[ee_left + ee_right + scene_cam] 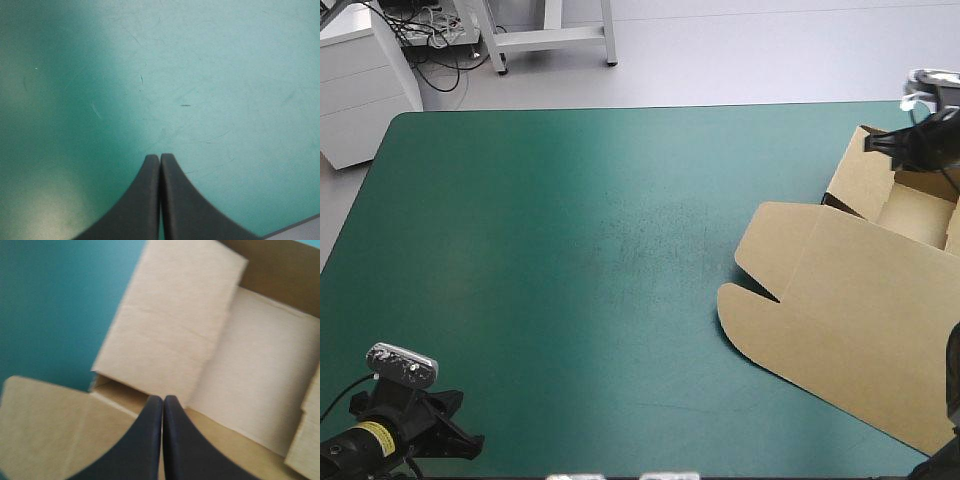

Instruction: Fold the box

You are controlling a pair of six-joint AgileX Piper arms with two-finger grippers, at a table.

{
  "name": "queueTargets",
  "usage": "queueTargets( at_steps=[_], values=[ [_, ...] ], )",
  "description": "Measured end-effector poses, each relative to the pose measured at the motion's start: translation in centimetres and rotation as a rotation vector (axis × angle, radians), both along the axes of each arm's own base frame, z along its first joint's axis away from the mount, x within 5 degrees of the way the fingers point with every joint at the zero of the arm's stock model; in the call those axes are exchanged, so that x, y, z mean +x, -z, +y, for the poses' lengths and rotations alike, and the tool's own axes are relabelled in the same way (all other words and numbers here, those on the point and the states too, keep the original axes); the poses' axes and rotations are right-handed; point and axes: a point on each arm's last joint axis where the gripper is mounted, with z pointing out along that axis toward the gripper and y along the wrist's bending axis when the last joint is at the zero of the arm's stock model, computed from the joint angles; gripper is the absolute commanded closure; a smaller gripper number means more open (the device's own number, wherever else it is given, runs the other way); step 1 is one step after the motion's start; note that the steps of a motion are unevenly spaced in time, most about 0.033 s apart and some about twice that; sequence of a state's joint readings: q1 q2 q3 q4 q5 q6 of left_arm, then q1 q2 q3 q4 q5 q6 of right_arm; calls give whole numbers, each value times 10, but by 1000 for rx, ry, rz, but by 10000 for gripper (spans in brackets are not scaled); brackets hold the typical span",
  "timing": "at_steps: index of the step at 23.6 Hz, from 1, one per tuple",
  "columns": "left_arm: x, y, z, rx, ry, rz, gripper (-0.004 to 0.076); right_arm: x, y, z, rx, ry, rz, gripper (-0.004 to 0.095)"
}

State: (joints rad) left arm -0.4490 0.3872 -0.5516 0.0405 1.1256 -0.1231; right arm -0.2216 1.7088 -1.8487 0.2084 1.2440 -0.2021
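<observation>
Overhead first: brown box [860, 320] at 3 o'clock on the teal-green table [570, 250], tray with raised walls toward 2 o'clock, lid flat toward 4 o'clock. Right hand [882, 146] over the tray's far wall, most of the box spreading toward 7 o'clock from it. Left hand [460, 420] at 7 o'clock, well apart, box off toward 2 o'clock from it. Box cut off at the right side; right hand's fingers hard to make out there. Next, left wrist: black fingers pressed together in one point, gripping nothing, bare table beneath. Lastly, right wrist: fingers closed, empty, tips over the tray where it meets the lid; touching the board or not, impossible to tell.
</observation>
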Motion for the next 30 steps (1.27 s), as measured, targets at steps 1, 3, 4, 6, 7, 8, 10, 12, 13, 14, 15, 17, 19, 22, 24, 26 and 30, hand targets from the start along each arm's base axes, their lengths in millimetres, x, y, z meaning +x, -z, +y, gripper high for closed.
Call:
queueTargets(
  at_steps=[1,3,4,6,7,8,10,12,13,14,15,17,19,22,24,26,30],
  values=[
    [0,0,0,0,0,1,756,-2,0,16,1,-45,3,916],
    [0,0,0,0,0,1,756,-10,3,46,1,-134,22,916],
    [0,0,0,0,0,0,756,-14,6,57,0,-166,33,916],
    [0,0,0,0,0,0,756,-25,15,77,0,-233,69,916],
    [0,0,0,0,0,0,756,-30,20,84,1,-252,82,916],
    [0,0,0,0,0,0,756,-37,27,92,0,-276,98,916],
    [0,0,0,1,1,1,756,-50,38,100,1,-298,112,916],
    [0,0,0,1,1,1,756,-65,48,108,0,-320,118,916],
    [0,0,0,1,1,1,756,-72,53,111,-1,-331,118,916],
    [0,0,0,2,1,1,756,-81,58,113,-1,-338,121,916],
    [0,0,0,2,2,0,756,-90,62,114,-2,-343,121,916],
    [0,0,0,2,2,0,756,-116,74,111,-1,-339,120,916],
    [0,0,0,2,2,0,756,-143,84,107,-5,-335,105,916],
    [0,0,0,2,2,0,756,-190,86,101,-14,-337,9,916],
    [0,0,0,1,2,-2,756,-220,86,97,-18,-331,-91,916],
    [1,2,-1,-1,3,-7,756,-247,88,93,-22,-330,-179,916],
    [3,16,-2,0,6,13,756,-287,96,88,-27,-328,-308,924]
  ],
)
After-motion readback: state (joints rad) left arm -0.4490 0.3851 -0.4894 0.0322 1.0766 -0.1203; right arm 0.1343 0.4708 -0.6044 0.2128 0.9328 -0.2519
